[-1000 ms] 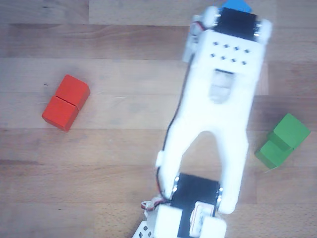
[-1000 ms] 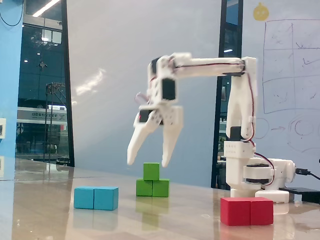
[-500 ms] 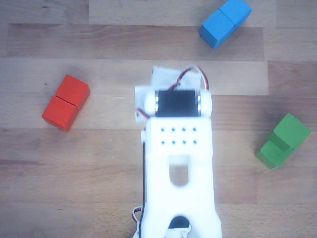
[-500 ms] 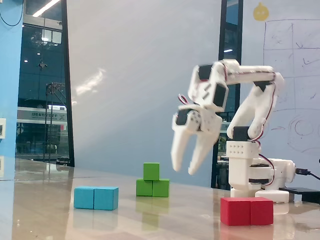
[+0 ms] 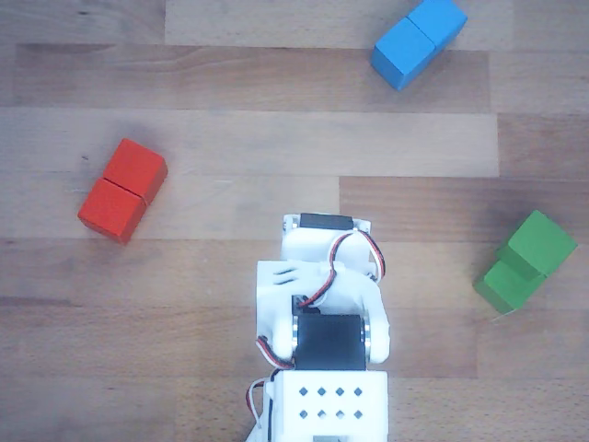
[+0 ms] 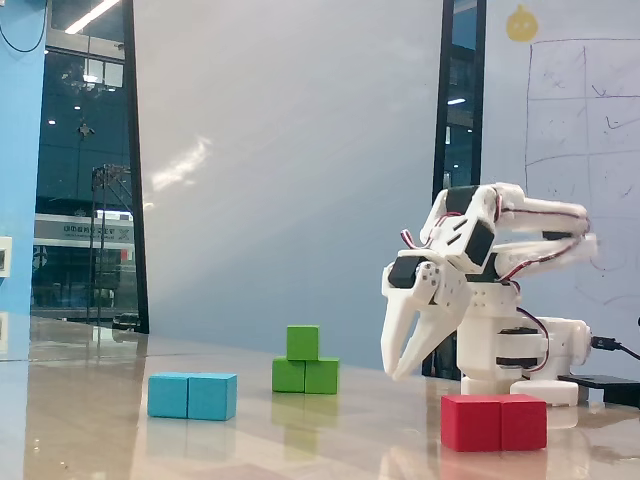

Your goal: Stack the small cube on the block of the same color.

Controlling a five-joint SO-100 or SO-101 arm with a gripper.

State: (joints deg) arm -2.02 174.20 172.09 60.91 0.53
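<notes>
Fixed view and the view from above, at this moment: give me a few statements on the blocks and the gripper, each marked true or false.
1. The small green cube sits on the green block. True.
2. The gripper holds a cube. False: it is open and empty.
3. The blue block carries a cube. False: nothing is on it.
4. The red block lies apart from the green stack. True.
5. The gripper hangs directly above the green stack. False: it is off to the side, near the arm's base.

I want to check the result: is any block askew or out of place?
Nothing stands out. The small cube sits squarely on the green block, over one end. The red block and blue block lie flat, apart. The gripper is empty.
</notes>
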